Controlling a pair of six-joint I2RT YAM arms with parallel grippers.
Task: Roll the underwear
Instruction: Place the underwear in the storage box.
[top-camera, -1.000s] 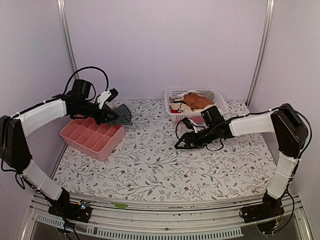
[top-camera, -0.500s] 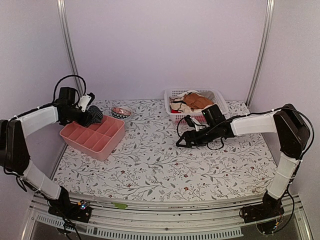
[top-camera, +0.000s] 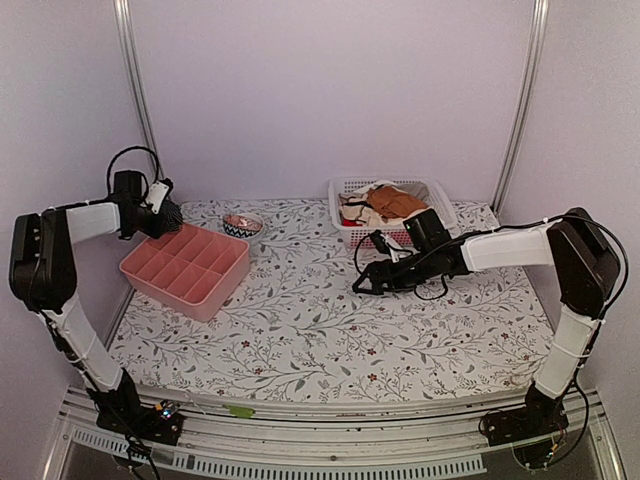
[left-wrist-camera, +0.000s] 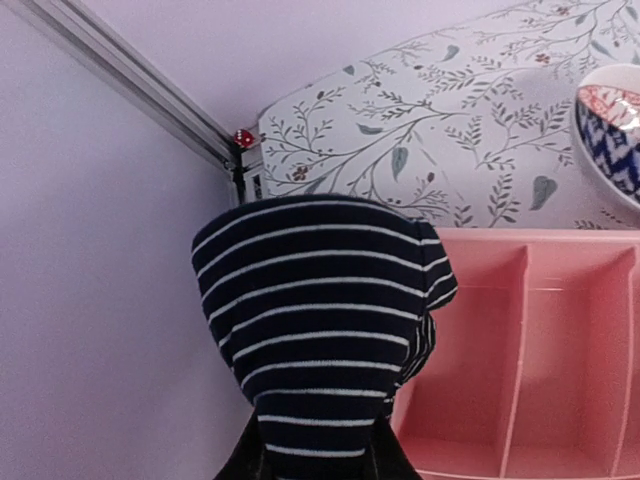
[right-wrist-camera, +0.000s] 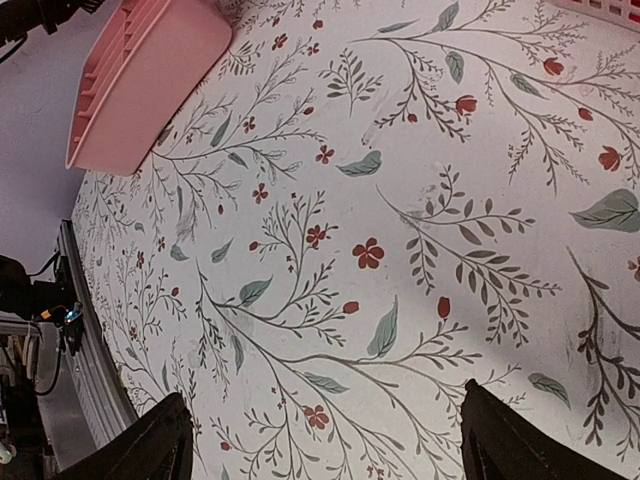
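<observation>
With the pink plastic divided tray (top-camera: 172, 294) sitting at the left of the floral-print table (top-camera: 320, 345), the small patterned bowl (top-camera: 242, 224) is lying just behind it, the white plastic basket (top-camera: 344, 184) is standing at the back right, and the left gripper (top-camera: 160, 206) is holding the dark striped underwear roll (left-wrist-camera: 320, 320) at the tray's far-left corner.

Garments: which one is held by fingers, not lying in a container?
The dark striped underwear, clamped in the left fingers near the pink tray; the orange-brown and cream garments lie in the white basket.
</observation>
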